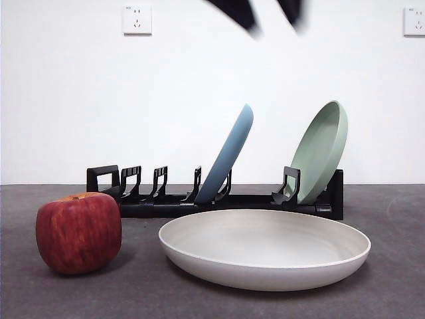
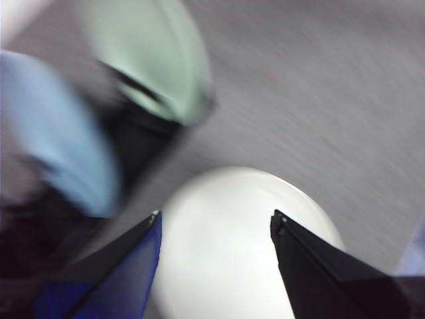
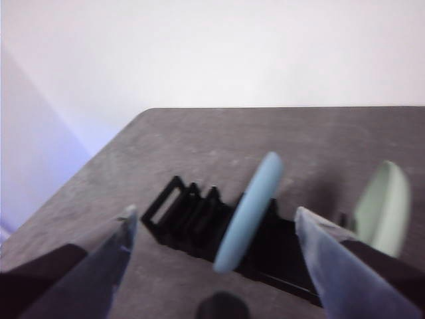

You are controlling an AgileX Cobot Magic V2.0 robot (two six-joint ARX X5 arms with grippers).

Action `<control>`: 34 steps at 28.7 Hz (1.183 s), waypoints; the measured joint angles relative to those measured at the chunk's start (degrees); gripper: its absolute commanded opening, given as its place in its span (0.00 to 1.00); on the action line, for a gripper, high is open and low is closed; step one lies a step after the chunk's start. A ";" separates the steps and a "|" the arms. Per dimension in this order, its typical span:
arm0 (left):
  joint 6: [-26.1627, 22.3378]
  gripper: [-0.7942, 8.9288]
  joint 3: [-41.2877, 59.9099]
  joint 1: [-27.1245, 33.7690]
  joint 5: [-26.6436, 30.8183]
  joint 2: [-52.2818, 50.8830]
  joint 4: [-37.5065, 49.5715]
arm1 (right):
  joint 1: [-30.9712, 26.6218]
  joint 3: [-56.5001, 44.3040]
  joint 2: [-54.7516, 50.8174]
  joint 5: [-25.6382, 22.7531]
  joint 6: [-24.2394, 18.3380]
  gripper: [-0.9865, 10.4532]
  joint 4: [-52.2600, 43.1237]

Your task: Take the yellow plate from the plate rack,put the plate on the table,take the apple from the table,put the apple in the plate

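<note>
Yellow plate [image 2: 226, 246] flat on table [image 1: 398, 292], below open left gripper [image 2: 216, 226].

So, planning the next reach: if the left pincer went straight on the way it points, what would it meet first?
Probably the yellow plate: it lies between the open jaws of the left pincer, though blur hides the depth.

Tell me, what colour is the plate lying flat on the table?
Cream off-white, plain and matte. The yellow plate shows best in the front view.
</note>
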State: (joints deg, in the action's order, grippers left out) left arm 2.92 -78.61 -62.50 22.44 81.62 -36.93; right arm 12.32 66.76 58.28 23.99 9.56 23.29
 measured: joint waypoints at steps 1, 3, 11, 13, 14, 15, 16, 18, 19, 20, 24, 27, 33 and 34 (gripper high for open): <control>0.09 0.37 -0.02 1.25 1.53 -2.56 -0.44 | 1.11 0.00 0.31 0.00 -0.02 0.47 -0.63; 0.11 0.37 -0.02 4.07 4.07 -7.17 -1.92 | 3.37 0.00 1.03 0.00 -0.15 0.47 -1.62; 0.11 0.37 -0.02 18.95 12.02 -23.69 -8.35 | 16.04 2.67 7.76 -0.70 -1.62 0.47 -1.97; 0.11 0.37 -0.02 23.23 13.25 -27.45 -11.17 | 20.00 4.39 10.54 -2.10 -2.93 0.47 -1.09; 0.11 0.37 -0.02 24.90 13.64 -29.05 -12.37 | 21.75 5.27 11.80 -3.04 -3.56 0.47 -0.59; 0.11 0.37 -0.02 26.62 13.99 -30.86 -13.75 | 23.82 6.32 13.31 -4.35 -4.50 0.47 -0.13; 0.09 0.37 -0.02 27.95 14.23 -32.37 -14.82 | 25.62 7.28 14.64 -5.66 -5.35 0.47 0.35; 0.09 0.37 -0.02 30.38 15.26 -35.76 -17.33 | 29.62 9.40 17.88 -8.63 -7.52 0.47 1.73; 0.09 0.37 -0.02 31.08 15.91 -37.07 -18.29 | 31.19 10.19 19.34 -9.99 -8.39 0.47 2.29; 0.11 0.37 -0.02 31.63 16.37 -38.62 -19.37 | 32.98 10.99 21.05 -11.54 -9.42 0.47 2.71; 0.15 0.37 -0.02 32.02 16.87 -44.76 -23.08 | 39.01 12.31 27.87 -16.74 -12.68 0.47 2.84; 0.87 0.37 -0.02 32.04 16.92 -47.17 -25.55 | 42.21 12.37 32.92 -19.26 -14.47 0.47 2.80; 3.67 0.37 -0.02 32.04 16.92 -48.81 -31.74 | 45.18 12.37 47.08 -21.03 -16.52 0.47 2.80; 3.82 0.37 -0.02 32.04 16.90 -48.78 -32.02 | 45.16 12.37 49.11 -21.00 -16.63 0.47 2.80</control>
State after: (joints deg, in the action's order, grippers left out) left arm 6.74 -78.63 -30.46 39.33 32.84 -68.95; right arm 57.47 79.13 107.39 2.98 -7.07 26.09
